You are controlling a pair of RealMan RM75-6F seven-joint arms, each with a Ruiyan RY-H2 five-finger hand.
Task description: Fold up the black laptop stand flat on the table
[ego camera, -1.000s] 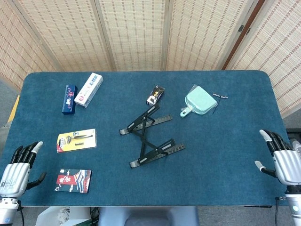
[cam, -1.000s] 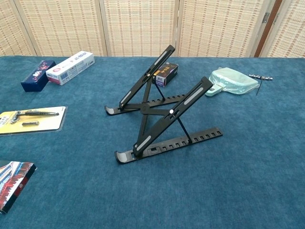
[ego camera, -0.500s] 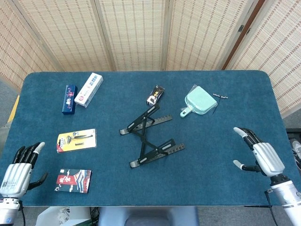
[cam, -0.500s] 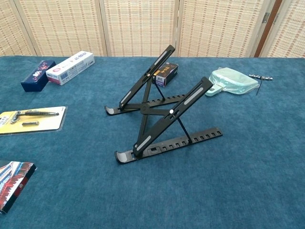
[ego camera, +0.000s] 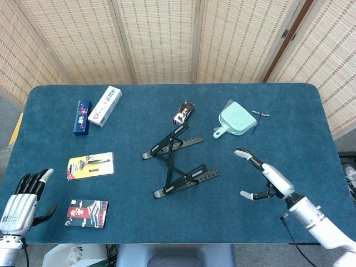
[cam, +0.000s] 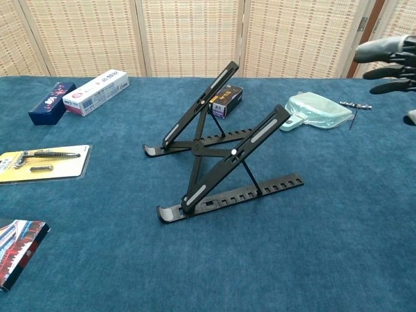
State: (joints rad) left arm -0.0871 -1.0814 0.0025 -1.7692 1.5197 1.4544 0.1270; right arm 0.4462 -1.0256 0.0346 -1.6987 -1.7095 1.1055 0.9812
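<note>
The stand (ego camera: pixel 177 162) sits propped up at frame centre, left of my right hand (ego camera: pixel 268 179), whose fingers (ego camera: pixel 248 157) are spread and empty. That hand has come in from the right edge. My left hand (ego camera: pixel 21 202), fingers apart, rests lower left. The stand lies between.

Laptop stand (ego camera: pixel 178 161) propped open at centre of surface (ego camera: pixel 278 128), small box (ego camera: pixel 183 112) just behind it. Dustpan (ego camera: pixel 236 119) behind-right of stand, small tool (ego camera: pixel 260 114) beside dustpan on its right. Two boxes far left-back: long box (ego camera: pixel 105 105) with narrow box (ego camera: pixel 82 117) on its left. Carded tool pack (ego camera: pixel 90 165) left of stand, booklet (ego camera: pixel 87 213) in front of it near front edge. Right hand (ego camera: pixel 266 178) over surface right of stand, apart from it; left hand (ego camera: pixel 22 203) at front-left corner, left of booklet
</note>
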